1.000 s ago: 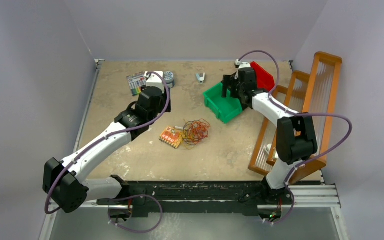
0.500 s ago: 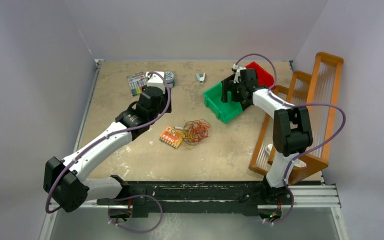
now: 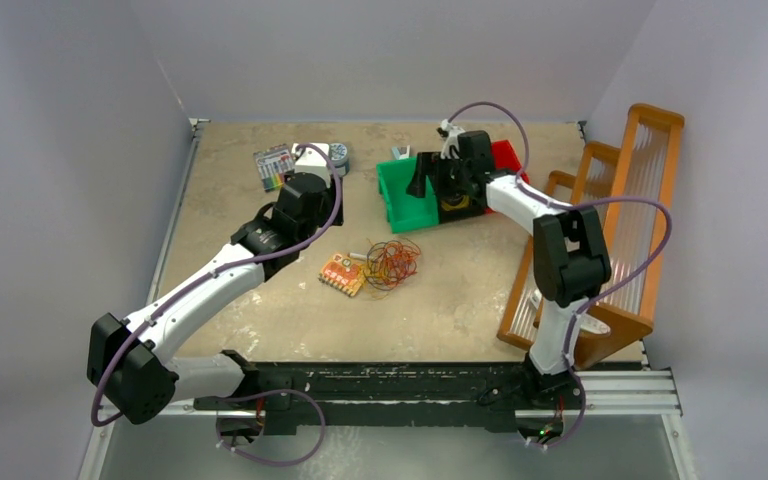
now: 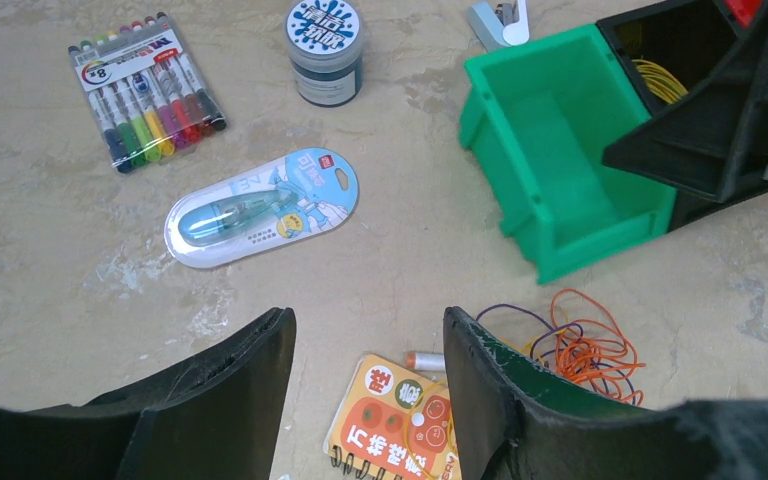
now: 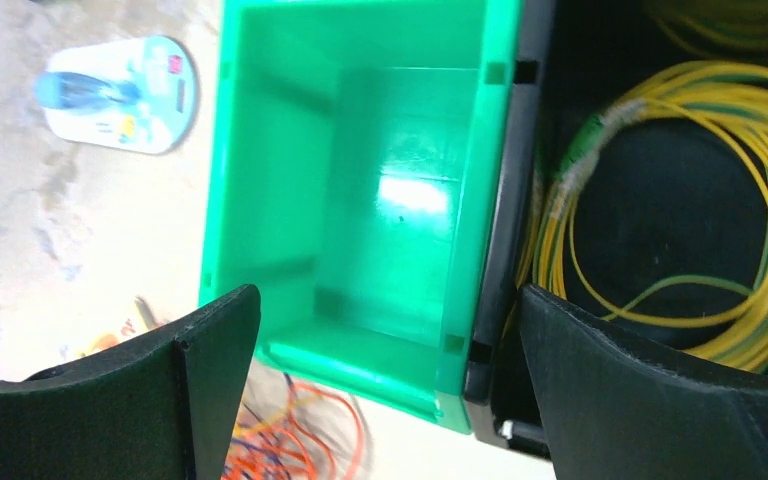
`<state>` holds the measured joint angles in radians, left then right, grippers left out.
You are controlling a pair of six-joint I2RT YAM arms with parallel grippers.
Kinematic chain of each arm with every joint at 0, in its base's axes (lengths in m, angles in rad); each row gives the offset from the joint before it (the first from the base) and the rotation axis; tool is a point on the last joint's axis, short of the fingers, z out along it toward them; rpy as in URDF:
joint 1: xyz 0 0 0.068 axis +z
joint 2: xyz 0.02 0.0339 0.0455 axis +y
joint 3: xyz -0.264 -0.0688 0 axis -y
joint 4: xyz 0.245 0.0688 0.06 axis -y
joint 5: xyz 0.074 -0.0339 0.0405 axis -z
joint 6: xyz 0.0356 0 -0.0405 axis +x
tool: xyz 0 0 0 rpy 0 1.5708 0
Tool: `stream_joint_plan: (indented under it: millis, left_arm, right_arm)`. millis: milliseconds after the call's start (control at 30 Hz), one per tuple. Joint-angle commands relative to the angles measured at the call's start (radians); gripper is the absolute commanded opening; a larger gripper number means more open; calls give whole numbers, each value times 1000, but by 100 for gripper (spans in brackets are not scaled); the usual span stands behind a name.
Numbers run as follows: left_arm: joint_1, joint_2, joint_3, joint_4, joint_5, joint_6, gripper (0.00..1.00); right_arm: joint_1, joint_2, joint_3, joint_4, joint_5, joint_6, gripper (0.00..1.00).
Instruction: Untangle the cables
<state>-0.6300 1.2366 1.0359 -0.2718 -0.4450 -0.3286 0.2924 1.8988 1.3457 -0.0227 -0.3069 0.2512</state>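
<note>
- My left pincer (image 4: 367, 320) is released. Its jaws stand apart, and the spiral notebook shows between them.
- In its wrist view the spiral notebook (image 4: 400, 410) sits at 6 o'clock, partly hidden behind the jaws.
- At 4 o'clock lies the cable tangle (image 4: 585, 350): orange, yellow and purple loops, loose on the worktop just beside the notebook.
- Further out, the correction-tape pack (image 4: 260, 205) is at 11 o'clock, with the marker pack (image 4: 145, 90) beyond it on the same line. The jar (image 4: 325, 50) is at 12 and the green bin (image 4: 600, 235) at 2.
- My right pincer (image 5: 385, 300) is also released, with its jaws spread wide.
- Its wrist view looks straight down into the green bin. The jaw on the right of that picture hangs over the adjoining black bin (image 5: 640, 225). I cannot tell whether either jaw touches a wall.
- At 2 o'clock in that view, the yellow cable coil (image 5: 750, 170) lies inside the black bin.
- At 7 o'clock, blurred orange loops of the tangle show on the worktop, outside the green bin's near wall.
- From overhead, the tangle is near the middle of the worktop, with the green bin at its 12 o'clock and the left pincer at its 10.
- The red bin (image 3: 510, 155) is at the right pincer's 2 o'clock.
- The orange racks (image 3: 657, 113) stand along the 3 o'clock edge.
</note>
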Motion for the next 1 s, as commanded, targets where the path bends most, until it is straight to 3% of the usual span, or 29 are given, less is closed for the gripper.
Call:
stream_joint_plan:
  millis: [0,233,400,667,967]
  left_arm:
    - [4,-5,20,17,6,11,56]
    - [4,-8,14,18,-6,-1,56]
    - [4,-15,11,15,-4,-9,56]
    - [4,-10,-7,37,127,-42,56]
    - [3,43,-48,136,291,-96,55]
  right_arm:
    - [48,59,112,116,-83,74,99]
    - [81,167,239,141,-126,82,99]
    - [83,126,215,184,-115,43,99]
    - [83,-118,-21,235,51,-40,99]
    - [83,-375,-302,287,-38,-221,94]
